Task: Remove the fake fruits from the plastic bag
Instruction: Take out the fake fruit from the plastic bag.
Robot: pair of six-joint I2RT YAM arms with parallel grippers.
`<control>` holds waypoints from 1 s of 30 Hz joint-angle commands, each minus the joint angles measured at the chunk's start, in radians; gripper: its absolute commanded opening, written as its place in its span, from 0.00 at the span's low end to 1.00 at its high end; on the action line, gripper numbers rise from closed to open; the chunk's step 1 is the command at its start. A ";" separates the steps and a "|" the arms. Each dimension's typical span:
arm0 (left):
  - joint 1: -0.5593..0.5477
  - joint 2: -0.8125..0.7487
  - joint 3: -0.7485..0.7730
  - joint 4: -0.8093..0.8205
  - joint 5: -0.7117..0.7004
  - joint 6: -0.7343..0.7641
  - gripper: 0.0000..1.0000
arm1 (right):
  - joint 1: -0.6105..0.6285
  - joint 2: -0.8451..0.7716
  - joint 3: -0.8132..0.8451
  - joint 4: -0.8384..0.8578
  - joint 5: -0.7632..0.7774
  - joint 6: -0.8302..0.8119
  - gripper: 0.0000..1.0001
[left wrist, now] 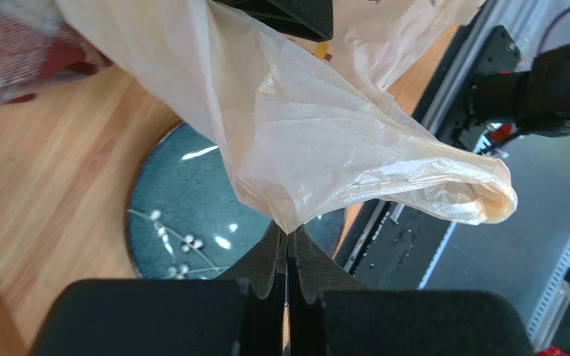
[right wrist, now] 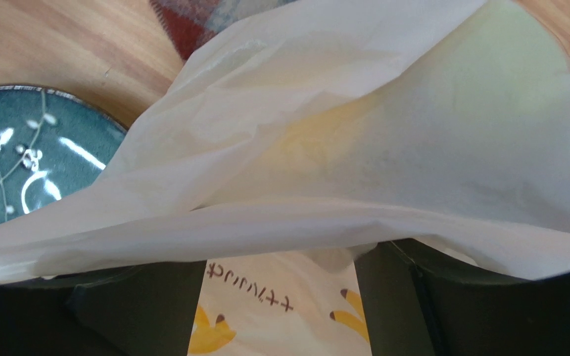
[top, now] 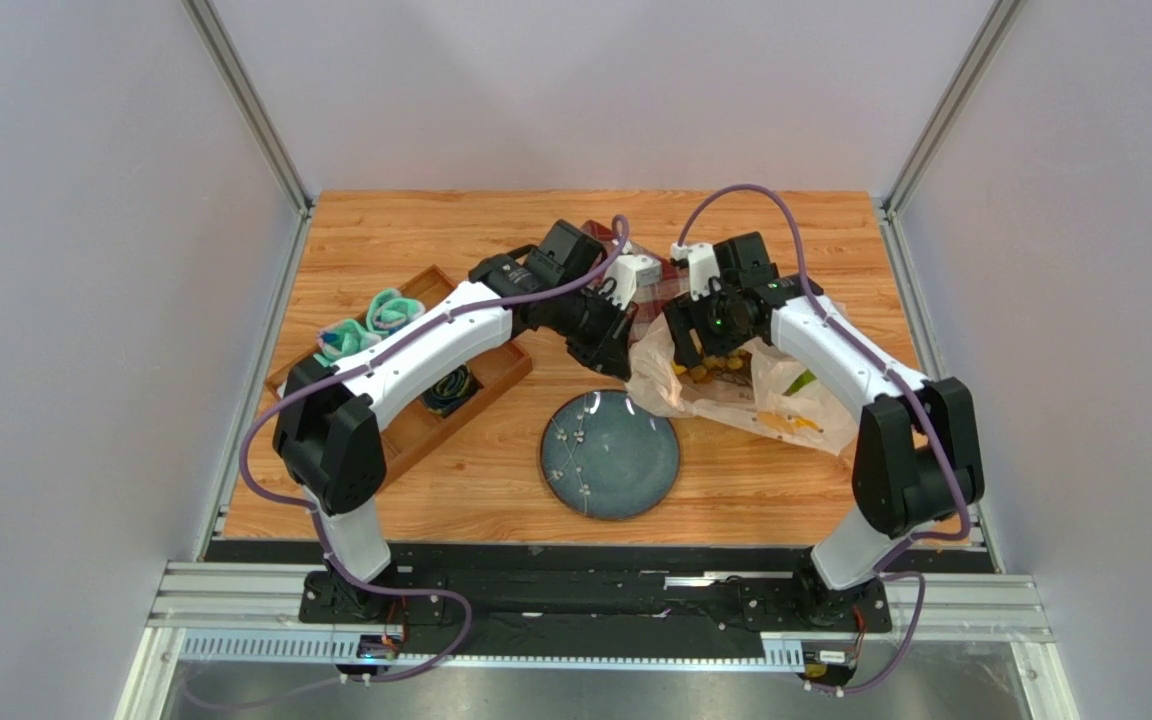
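The beige plastic bag (top: 755, 393) lies crumpled on the table right of the plate. My left gripper (left wrist: 288, 236) is shut on a pinched fold of the bag (left wrist: 318, 141) and holds it up over the plate; it also shows in the top view (top: 608, 342). My right gripper (right wrist: 280, 256) is open, its fingers (right wrist: 132, 311) wide apart at the bag's mouth, with a bag layer (right wrist: 355, 163) draped over their tips. Green and yellow patches (top: 800, 386) show through the bag. No fruit shows plainly.
A blue-grey plate (top: 611, 453) sits near the table's front middle, also in the left wrist view (left wrist: 184, 200). A wooden tray (top: 495, 371) with coiled black and teal items stands at the left. A red plaid cloth (left wrist: 13, 52) lies behind the bag.
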 commanded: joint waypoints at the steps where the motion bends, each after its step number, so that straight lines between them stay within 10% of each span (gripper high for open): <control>1: 0.011 -0.039 0.007 -0.018 -0.088 0.000 0.00 | 0.003 0.097 0.092 0.021 0.025 0.056 0.73; 16: 0.011 0.002 0.022 0.009 0.007 -0.015 0.00 | 0.024 0.427 0.369 -0.036 0.058 0.138 1.00; 22: 0.011 0.005 0.038 0.009 -0.002 -0.009 0.00 | 0.020 0.390 0.349 -0.070 0.112 0.075 0.64; 30: 0.017 0.016 0.090 0.022 -0.021 0.017 0.00 | 0.013 0.077 0.267 -0.264 0.046 -0.071 0.56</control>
